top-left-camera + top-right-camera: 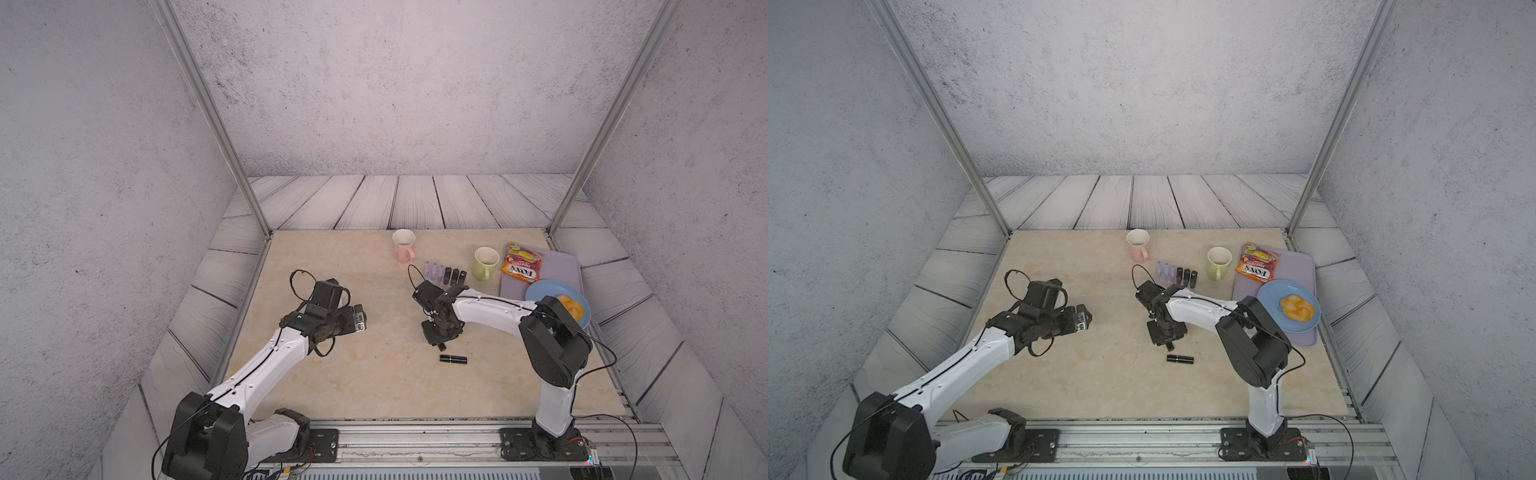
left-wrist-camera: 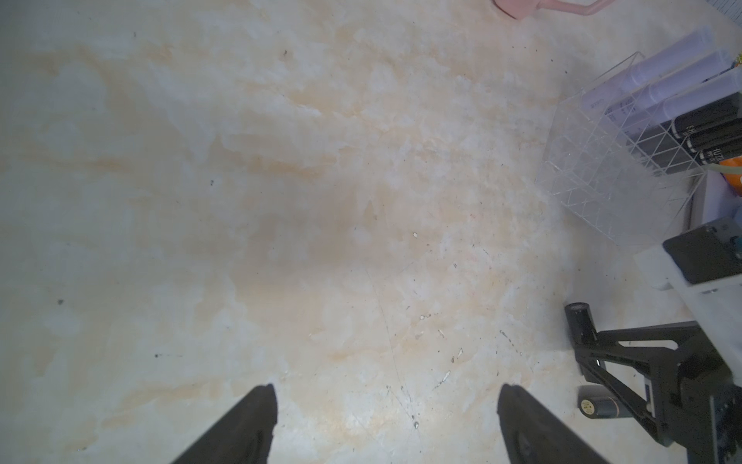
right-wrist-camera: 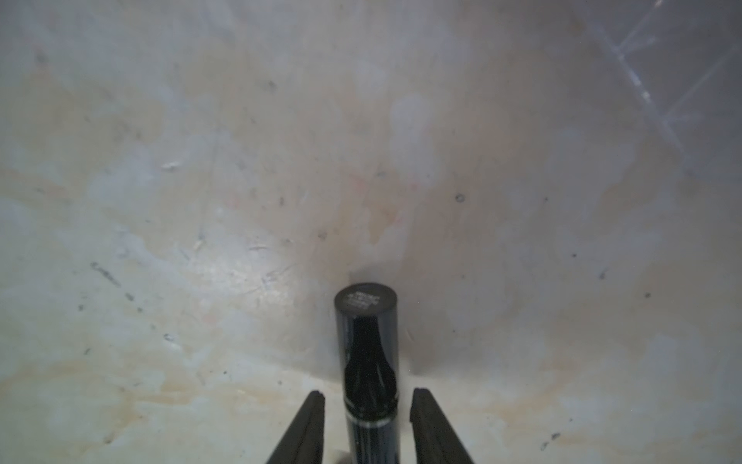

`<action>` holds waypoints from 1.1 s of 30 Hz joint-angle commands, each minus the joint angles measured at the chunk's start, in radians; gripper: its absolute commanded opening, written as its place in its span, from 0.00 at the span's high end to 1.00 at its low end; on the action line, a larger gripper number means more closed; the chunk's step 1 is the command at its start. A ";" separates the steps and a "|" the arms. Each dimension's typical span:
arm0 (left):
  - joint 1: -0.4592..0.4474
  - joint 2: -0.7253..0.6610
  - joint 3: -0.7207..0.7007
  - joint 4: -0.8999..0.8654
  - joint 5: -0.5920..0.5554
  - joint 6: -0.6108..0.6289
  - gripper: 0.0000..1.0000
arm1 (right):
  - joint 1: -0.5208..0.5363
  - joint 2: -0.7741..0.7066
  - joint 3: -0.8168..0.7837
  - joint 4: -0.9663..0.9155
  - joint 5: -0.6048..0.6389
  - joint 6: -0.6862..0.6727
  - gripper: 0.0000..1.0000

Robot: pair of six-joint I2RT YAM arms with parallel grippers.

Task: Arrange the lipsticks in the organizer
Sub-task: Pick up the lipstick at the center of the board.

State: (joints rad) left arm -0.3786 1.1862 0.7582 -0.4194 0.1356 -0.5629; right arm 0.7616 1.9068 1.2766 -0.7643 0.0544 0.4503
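The black lipstick [image 3: 367,353] is light and rigid, and its glossy shell looks slippery, so I judge a loose pinch could make it roll or squirt free. The middle of the barrel, taken square across, seems the best hold. My right gripper [image 3: 368,393] straddles it near the middle of the table [image 1: 332,374]. Its fingers [image 3: 309,426] are narrowly parted, with a gap on each side. My left gripper [image 2: 386,387] is spread wide and empty. The organizer [image 2: 594,193] sits toward the far edge, with six lipsticks [image 1: 444,272] in it.

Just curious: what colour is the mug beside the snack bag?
The mug is light green; a top view shows it best.
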 commanded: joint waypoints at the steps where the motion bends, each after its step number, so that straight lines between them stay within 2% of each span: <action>1: 0.006 0.013 0.003 -0.016 -0.002 0.015 0.08 | -0.004 0.046 0.015 -0.018 0.002 0.001 0.66; 7: 0.012 0.012 0.028 -0.054 -0.036 -0.012 0.07 | -0.003 0.038 0.007 0.023 -0.023 -0.007 0.79; 11: 0.059 0.030 0.112 -0.118 0.022 -0.002 0.06 | 0.008 -0.025 0.024 0.075 -0.031 -0.069 0.82; 14: 0.086 0.030 0.153 -0.127 0.127 0.035 0.07 | 0.030 -0.131 0.002 0.164 -0.022 -0.117 0.83; 18: 0.087 0.033 0.169 -0.130 0.332 0.045 0.12 | 0.084 -0.263 -0.055 0.287 -0.058 -0.225 0.84; 22: 0.086 -0.007 0.095 -0.043 0.569 -0.046 0.18 | 0.202 -0.366 -0.154 0.401 -0.071 -0.396 0.85; 24: 0.083 -0.036 0.049 0.011 0.650 -0.103 0.21 | 0.239 -0.410 -0.227 0.468 -0.086 -0.440 0.85; 30: 0.042 -0.089 0.005 0.017 0.760 -0.132 0.32 | 0.307 -0.588 -0.481 0.763 -0.132 -0.576 0.89; 33: -0.009 -0.093 -0.013 0.043 0.802 -0.144 0.37 | 0.315 -0.628 -0.523 0.811 -0.136 -0.611 0.91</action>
State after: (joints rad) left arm -0.3531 1.1061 0.7647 -0.4126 0.8425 -0.6876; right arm 1.0695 1.3258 0.7643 -0.1066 -0.0586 -0.0746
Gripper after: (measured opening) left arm 0.633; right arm 0.219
